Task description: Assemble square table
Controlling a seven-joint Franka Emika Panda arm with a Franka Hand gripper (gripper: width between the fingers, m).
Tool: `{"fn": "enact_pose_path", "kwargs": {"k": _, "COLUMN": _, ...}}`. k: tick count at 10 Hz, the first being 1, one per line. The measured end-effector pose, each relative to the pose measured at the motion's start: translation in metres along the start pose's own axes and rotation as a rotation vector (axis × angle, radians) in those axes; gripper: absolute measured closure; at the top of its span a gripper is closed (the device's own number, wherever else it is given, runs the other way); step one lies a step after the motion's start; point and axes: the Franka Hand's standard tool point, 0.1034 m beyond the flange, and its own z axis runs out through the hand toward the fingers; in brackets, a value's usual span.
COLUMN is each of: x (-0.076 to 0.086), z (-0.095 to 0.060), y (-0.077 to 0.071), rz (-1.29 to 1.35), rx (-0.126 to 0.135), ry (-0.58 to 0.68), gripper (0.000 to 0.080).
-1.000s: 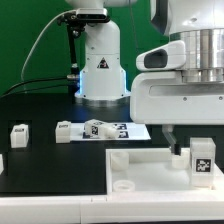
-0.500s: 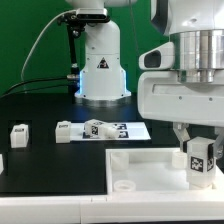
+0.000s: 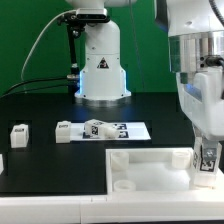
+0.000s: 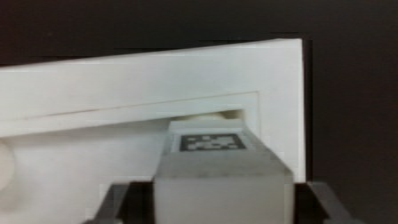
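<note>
Black tabletop (image 3: pixel 40 105): gripper (image 3: pixel 207 166) clamps tagged leg (image 4: pixel 217 165) over corner of square panel (image 3: pixel 150 163); you next let go and turn back to grip it again.

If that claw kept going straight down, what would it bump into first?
Probably the white square panel: the gripper holds a tagged leg right over a corner of it, so the leg would touch first. Depth is hard to judge.

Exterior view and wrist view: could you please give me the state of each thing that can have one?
claw: shut on the held leg.
held leg: gripped, at the tabletop panel corner.
tabletop panel: lying flat, sockets up.
loose legs: lying on the table, untouched.
</note>
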Motion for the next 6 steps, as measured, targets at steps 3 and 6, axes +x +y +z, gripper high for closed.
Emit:
{"fn": "enact_pose_path", "kwargs": {"k": 3, "x": -0.0016, "z": -0.0019, "y": 0.0, "rz": -0.355, "rx": -0.013, "ry": 0.026, "gripper": 0.0509}}
{"fn": "enact_pose_path", "kwargs": {"k": 6, "x": 0.0003, "z": -0.0005, "y": 0.0007, "rz": -0.683, "rx": -0.018, "ry": 0.018, "gripper": 0.0173}}
